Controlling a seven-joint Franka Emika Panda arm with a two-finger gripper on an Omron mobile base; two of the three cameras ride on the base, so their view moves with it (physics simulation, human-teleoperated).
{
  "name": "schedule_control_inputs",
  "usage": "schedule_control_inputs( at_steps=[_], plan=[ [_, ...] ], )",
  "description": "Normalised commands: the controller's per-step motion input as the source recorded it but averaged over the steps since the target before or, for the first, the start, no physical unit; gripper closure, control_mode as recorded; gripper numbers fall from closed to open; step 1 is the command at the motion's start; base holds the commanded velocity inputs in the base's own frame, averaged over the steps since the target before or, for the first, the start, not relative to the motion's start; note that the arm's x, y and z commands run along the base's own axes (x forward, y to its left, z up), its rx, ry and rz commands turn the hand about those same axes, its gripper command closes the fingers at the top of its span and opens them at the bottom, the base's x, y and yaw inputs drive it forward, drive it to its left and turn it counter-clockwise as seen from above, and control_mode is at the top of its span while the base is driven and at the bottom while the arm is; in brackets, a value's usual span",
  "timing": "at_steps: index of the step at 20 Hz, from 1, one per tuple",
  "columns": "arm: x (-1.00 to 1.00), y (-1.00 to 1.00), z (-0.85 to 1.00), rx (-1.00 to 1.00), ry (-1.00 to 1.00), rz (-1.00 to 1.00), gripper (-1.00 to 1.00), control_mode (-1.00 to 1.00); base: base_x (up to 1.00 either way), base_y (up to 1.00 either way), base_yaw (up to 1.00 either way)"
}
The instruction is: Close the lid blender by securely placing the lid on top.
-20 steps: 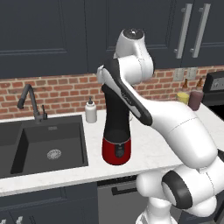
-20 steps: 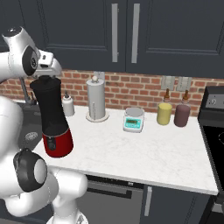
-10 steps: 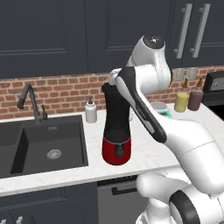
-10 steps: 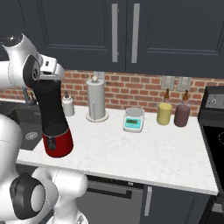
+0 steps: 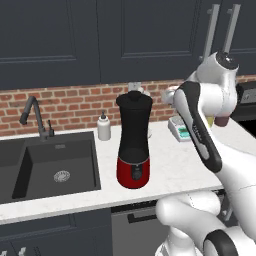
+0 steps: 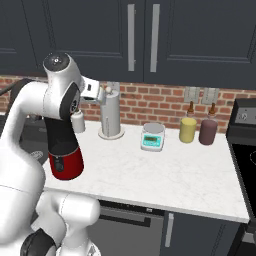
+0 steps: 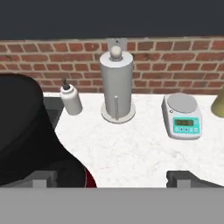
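Note:
The blender [image 5: 133,150] stands on the white counter beside the sink, a tall black jar on a glossy red base [image 6: 66,163]. The black lid [image 5: 134,100] lies flat on the jar's top, with its small knob pointing up. My gripper [image 6: 104,92] hovers to the right of the jar's top, apart from it, near the paper towel holder. In the hand view the fingertips [image 7: 43,178] stand wide apart, so the gripper [image 7: 113,180] is open with nothing between them. The blender's black top [image 7: 24,135] fills the left of that view.
A grey paper towel holder [image 7: 116,83] and a white soap bottle [image 7: 71,100] stand by the brick wall. A kitchen scale [image 7: 183,116] sits further right, then a yellow jar [image 6: 188,129] and a purple jar [image 6: 207,131]. The sink [image 5: 55,165] and faucet [image 5: 32,115] are left of the blender.
The arm has swung to the right, away from the blender's top. The lid has stayed on the jar, and the blender has not moved.

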Motion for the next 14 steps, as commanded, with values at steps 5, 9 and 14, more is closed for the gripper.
schedule_control_inputs(
  at_steps=[5, 9, 14],
  plan=[
    [-0.29, -1.00, -0.43, 0.01, -0.07, 0.00, -1.00, -1.00, 0.00, 0.00, 0.00],
    [-0.08, -0.66, -0.21, 0.00, -0.01, 0.00, -1.00, -1.00, 0.00, 0.00, 0.00],
    [0.00, -0.19, 0.00, 0.00, 0.00, 0.00, -1.00, -1.00, 0.00, 0.00, 0.00]
  ],
)
